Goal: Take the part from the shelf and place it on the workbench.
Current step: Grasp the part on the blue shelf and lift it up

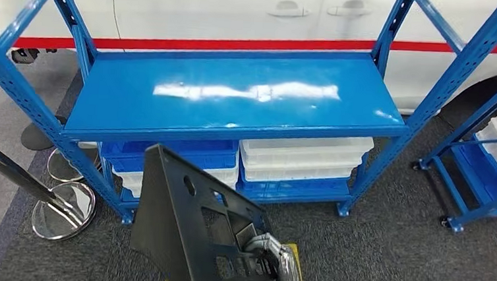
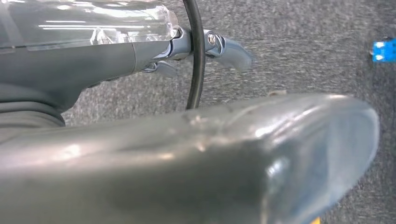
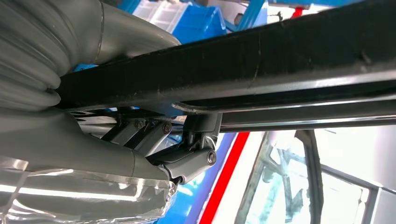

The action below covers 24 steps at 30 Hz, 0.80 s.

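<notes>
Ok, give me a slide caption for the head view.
Right hand holds a black perforated metal part before the bare blue steel shelf.

The part (image 1: 190,226) hides most of the right hand (image 1: 270,264) in the head view; the picture's lower edge cuts off both the part's bottom and the hand. In the right wrist view the part (image 3: 243,70) runs off the right edge and covers the fingertips (image 3: 187,158). In the left wrist view the thick thumb (image 2: 210,163) is blurred and blocks much of the floor; the left hand (image 2: 205,46) is open. The shelf (image 1: 236,93) hides the backs of the bins (image 1: 304,157) beneath it.
</notes>
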{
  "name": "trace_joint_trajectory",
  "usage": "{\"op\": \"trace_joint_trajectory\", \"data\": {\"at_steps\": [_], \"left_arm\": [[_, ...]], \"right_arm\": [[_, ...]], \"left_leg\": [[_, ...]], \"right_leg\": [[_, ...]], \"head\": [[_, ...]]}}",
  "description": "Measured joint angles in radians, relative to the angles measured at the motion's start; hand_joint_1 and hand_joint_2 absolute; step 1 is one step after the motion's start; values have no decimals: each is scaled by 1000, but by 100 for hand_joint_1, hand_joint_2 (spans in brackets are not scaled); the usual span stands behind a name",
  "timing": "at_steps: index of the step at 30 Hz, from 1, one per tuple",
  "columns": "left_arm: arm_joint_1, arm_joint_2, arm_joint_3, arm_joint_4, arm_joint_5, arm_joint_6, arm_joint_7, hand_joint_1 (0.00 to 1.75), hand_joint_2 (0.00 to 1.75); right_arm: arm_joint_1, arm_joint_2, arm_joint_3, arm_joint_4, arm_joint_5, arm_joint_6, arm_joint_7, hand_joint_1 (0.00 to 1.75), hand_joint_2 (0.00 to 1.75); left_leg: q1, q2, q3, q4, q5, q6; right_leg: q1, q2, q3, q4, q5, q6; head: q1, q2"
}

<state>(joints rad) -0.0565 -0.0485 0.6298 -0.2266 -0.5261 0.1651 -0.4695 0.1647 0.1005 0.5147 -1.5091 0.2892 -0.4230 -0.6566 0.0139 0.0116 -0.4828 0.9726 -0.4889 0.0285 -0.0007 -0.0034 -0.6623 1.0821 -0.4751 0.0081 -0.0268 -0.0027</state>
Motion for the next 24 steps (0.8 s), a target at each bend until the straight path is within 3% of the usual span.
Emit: {"op": "trace_joint_trajectory", "data": {"at_steps": [2, 3, 4, 5, 7, 9, 10, 12, 14, 17, 18, 19, 20, 22, 24], "left_arm": [[0, 0, 0, 0, 0, 1, 4, 0, 0], [1, -1, 1, 0, 0, 1, 8, 0, 0], [1, -1, 2, 0, 0, 1, 12, 0, 0], [1, -1, 4, 0, 0, 1, 16, 0, 0], [2, -3, 8, 0, -4, 1, 25, 0, 0], [2, -5, 11, 0, -11, 1, 31, 0, 0], [2, -5, 13, 0, -15, 1, 33, 0, 0], [3, -8, 19, 0, -21, 1, 44, 0, 0], [6, -12, 27, 0, -22, 8, 91, 0, 0], [17, -22, 41, 0, -28, 24, 158, 0, 0], [20, -24, 42, 0, -33, 28, 164, 0, 0], [22, -27, 42, 0, -38, 30, 167, 0, 0], [22, -30, 42, 0, -43, 31, 169, 0, 0], [22, -35, 42, 0, -49, 31, 170, 0, 0], [23, -39, 42, 0, -55, 30, 169, 0, 0]], "right_arm": [[4, -1, -2, 1, -7, 0, 0, 175, 175], [7, -2, -3, 1, -12, 0, 0, 175, 175], [10, -3, -5, 2, -18, 0, 0, 175, 175], [15, -4, -6, 2, -24, 0, -1, 175, 175], [22, -5, -9, 3, -38, 4, -4, 175, 175], [30, -6, -13, 3, -60, 24, -9, 175, 175], [36, -6, -16, 2, -78, 44, -12, 175, 175], [54, -5, -27, 2, -121, 90, -19, 175, 175], [81, 0, -49, 2, -160, 122, -25, 175, 175], [126, 16, -91, 6, -185, 140, -32, 175, 175], [138, 19, -103, 7, -183, 143, -33, 175, 175], [149, 23, -115, 9, -178, 145, -34, 175, 175], [157, 28, -125, 10, -172, 147, -35, 175, 175], [167, 38, -143, 13, -158, 147, -36, 175, 175], [172, 49, -158, 14, -149, 146, -36, 175, 175]], "left_leg": [[-1, 1, -32, 2, 26, 5], [-1, 2, -49, 5, 38, 4], [-1, 2, -67, 9, 49, 2], [0, 2, -86, 15, 58, -2], [1, 2, -119, 32, 73, -10], [0, 4, -140, 48, 82, -21], [0, 5, -144, 52, 87, -28], [3, 8, -145, 49, 96, -44], [8, 6, -155, 71, 67, -56], [9, -1, -202, 227, -68, -62], [9, -2, -213, 285, -95, -63], [9, -2, -212, 317, -100, -62], [8, -4, -193, 310, -87, -59], [6, -29, -101, 185, -41, -46], [4, -68, -21, 61, -19, -35]], "right_leg": [[-5, 2, -28, 117, -101, 8], [-8, 2, -35, 173, -124, 12], [-11, 2, -31, 207, -120, 15], [-14, 2, -11, 206, -95, 18], [-21, 2, 78, 108, -49, 21], [-18, 0, 169, -27, -61, 14], [-15, -1, 189, -64, -75, 6], [-10, 2, 189, -80, -73, -13], [-10, 7, 177, -84, -55, -32], [-8, 21, 147, -84, -27, -46], [-6, 28, 136, -83, -19, -46], [-4, 36, 125, -81, -11, -46], [-1, 45, 115, -79, -4, -45], [2, 65, 102, -74, 5, -42], [2, 85, 94, -71, 13, -34]], "head": [[0, 0], [0, 0], [0, 0], [0, 0], [0, 0], [0, 0], [-1, 0], [-2, 0], [-2, 0], [-2, 0], [-2, 0], [-2, 0], [-2, 0], [-2, 0], [-2, 0]]}}
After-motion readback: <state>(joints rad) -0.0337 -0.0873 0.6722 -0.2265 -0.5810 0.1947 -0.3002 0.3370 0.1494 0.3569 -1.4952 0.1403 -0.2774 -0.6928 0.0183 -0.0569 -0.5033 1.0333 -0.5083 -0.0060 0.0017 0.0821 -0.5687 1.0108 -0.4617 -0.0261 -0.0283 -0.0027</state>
